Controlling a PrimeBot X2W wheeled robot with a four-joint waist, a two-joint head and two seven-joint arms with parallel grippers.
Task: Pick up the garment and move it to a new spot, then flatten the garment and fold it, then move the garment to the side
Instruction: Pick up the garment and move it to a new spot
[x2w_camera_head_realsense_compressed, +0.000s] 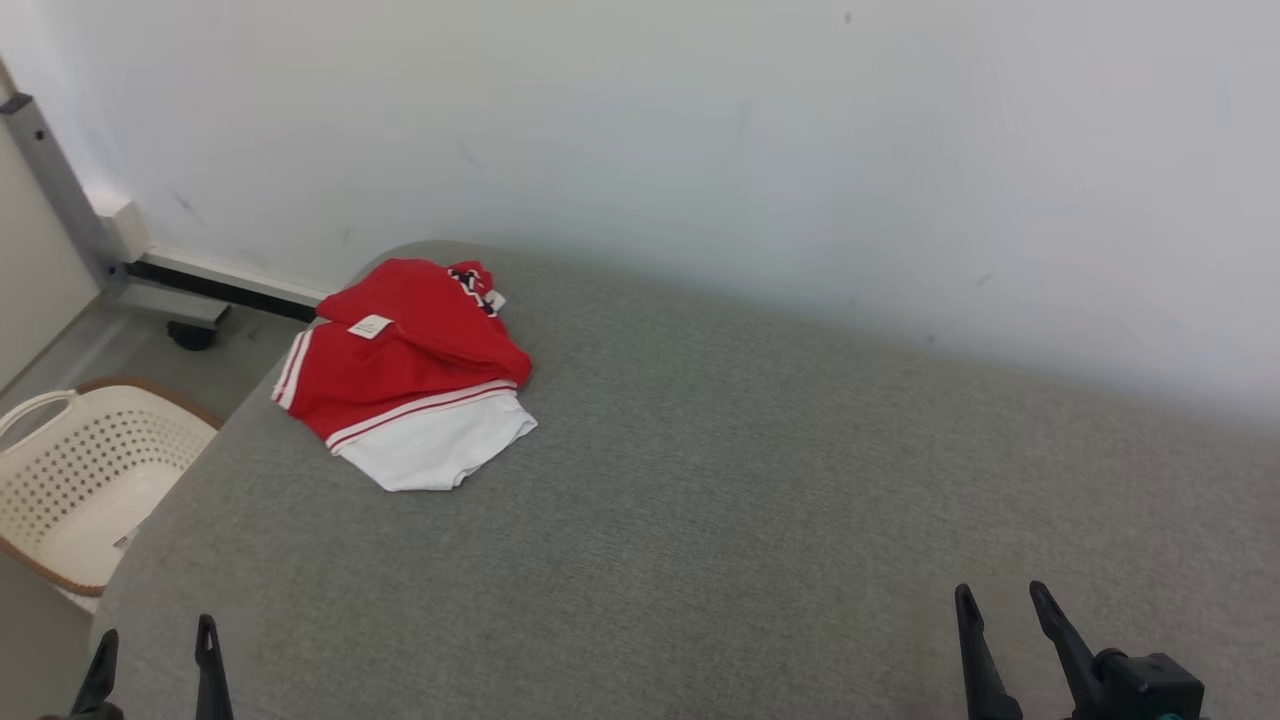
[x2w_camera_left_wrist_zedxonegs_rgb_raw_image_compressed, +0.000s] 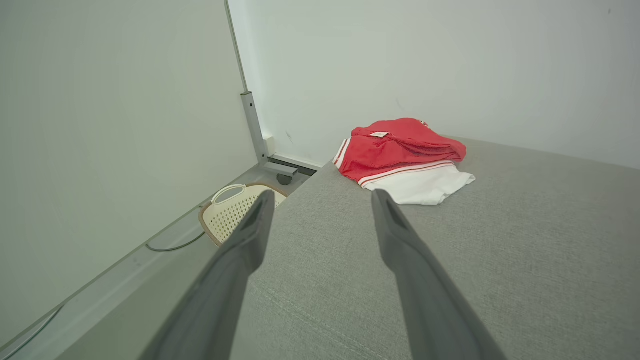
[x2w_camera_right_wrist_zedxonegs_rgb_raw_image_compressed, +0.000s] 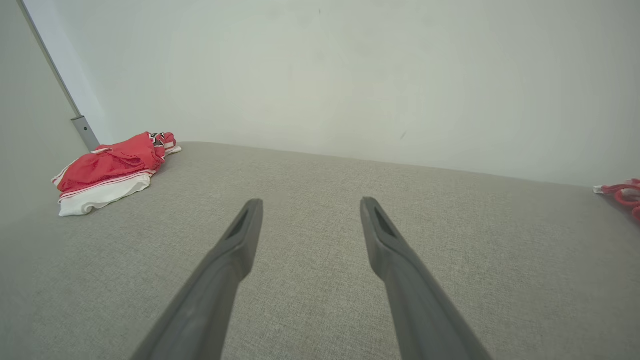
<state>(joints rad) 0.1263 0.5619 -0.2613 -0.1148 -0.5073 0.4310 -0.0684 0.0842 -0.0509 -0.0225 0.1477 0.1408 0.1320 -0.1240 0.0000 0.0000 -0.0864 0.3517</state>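
1. The garment (x2w_camera_head_realsense_compressed: 410, 380), red with white stripes and a white lower part, is lying at the far left corner of the grey cushion (x2w_camera_head_realsense_compressed: 750, 520), close to the wall and near the left edge.
2. It is sitting in a loose, layered bundle. The red part is rumpled over itself, a small label is facing up, and the white part is poking out toward me.
3. I am reading that as not flattened and not neatly folded. I cannot tell from here whether this corner is its starting place or a spot it was carried to.
4. I am therefore treating the pick-up, the spreading, the fold and the final shift aside as work left to do.
5. The left gripper (x2w_camera_head_realsense_compressed: 157, 630) is hovering at the near left edge with its jaws wide apart and holding nothing.
6. The right gripper (x2w_camera_head_realsense_compressed: 1001, 590) is hovering at the near right, also spread wide and gripping nothing. Both are well apart from the garment.
7. A cream perforated basket (x2w_camera_head_realsense_compressed: 110, 445) is standing on the floor just beside the cushion's left edge. I am seeing no clothing in the part of its inside that is showing.
8. Another red item (x2w_camera_right_wrist_zedxonegs_rgb_raw_image_compressed: 622, 192) is peeking in at the cushion's far right, too cropped to identify.
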